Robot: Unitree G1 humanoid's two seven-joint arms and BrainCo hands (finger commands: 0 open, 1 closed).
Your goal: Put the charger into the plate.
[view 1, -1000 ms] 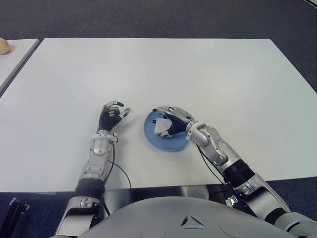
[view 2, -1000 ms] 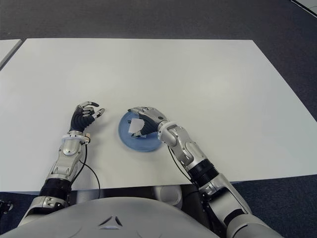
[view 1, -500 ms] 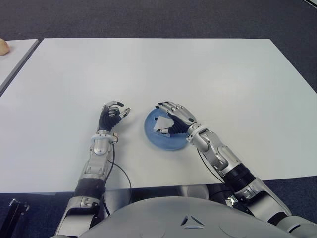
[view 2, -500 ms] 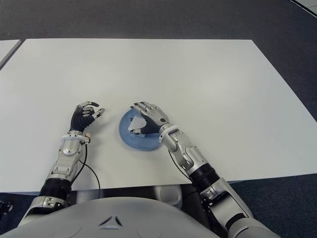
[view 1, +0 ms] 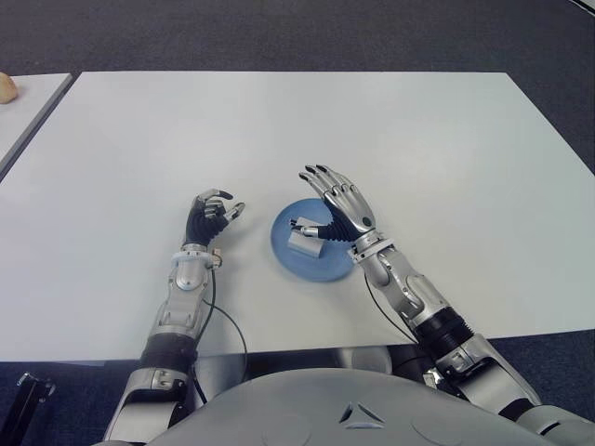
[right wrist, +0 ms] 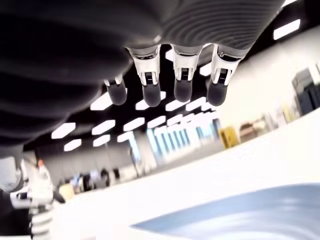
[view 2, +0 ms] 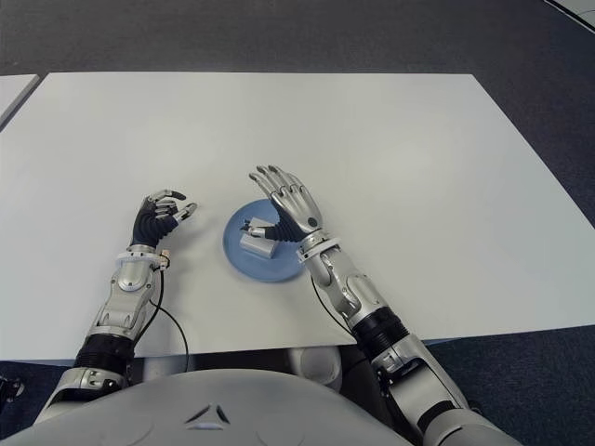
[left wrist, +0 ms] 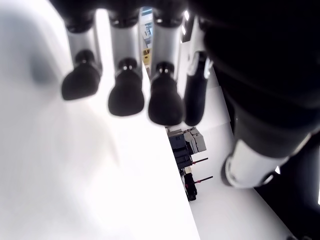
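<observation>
A small white charger [view 1: 306, 242] lies inside the round blue plate [view 1: 330, 267] near the front middle of the white table. My right hand [view 1: 337, 201] hovers over the plate's right side with its fingers spread and raised, holding nothing; only its thumb tip is close to the charger. In the right wrist view the straight fingertips [right wrist: 180, 89] point away over the plate's blue rim [right wrist: 260, 210]. My left hand [view 1: 212, 217] shows to the left of the plate with its fingers loosely curled and nothing in them.
The white table [view 1: 390, 130] stretches far back and to both sides. A second table's edge [view 1: 28, 102] lies at the far left, with a small pale object [view 1: 6, 87] on it. Dark carpet surrounds the tables.
My right hand has let go of the charger, uncurled and lifted back off the plate. The charger now lies flat in the plate. The left hand has not moved.
</observation>
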